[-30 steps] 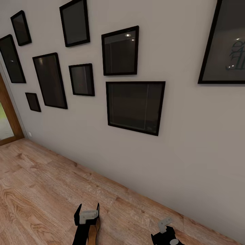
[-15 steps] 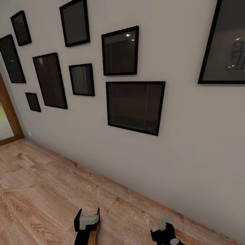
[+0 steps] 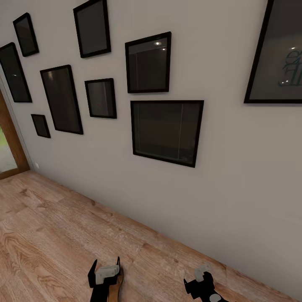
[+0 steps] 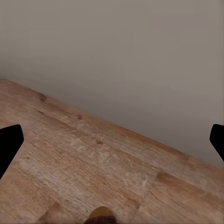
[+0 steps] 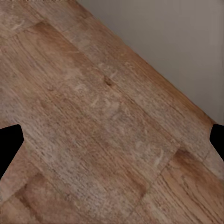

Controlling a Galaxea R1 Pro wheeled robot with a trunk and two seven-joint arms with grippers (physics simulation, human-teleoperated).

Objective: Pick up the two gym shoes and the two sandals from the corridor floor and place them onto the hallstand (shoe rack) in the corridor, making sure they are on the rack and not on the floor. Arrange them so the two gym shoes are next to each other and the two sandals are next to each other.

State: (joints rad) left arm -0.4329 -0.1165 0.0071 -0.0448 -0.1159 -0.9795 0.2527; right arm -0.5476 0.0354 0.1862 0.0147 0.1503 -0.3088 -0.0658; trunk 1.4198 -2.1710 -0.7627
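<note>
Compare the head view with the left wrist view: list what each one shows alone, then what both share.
Head view alone: black picture frames on the wall, a wooden door frame, and the right gripper.
Left wrist view alone: nothing new, just a closer look at the boards.
Both: the grey wall, the wood floor, the left gripper with its fingers spread, and a brown sandal low by it.

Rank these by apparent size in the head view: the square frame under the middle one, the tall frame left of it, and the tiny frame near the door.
1. Square frame, largest.
2. Tall frame, narrower, clearly less area.
3. Tiny frame, smallest.
The wall recedes toward the door, so distance shrinks the left ones somewhat.
</note>
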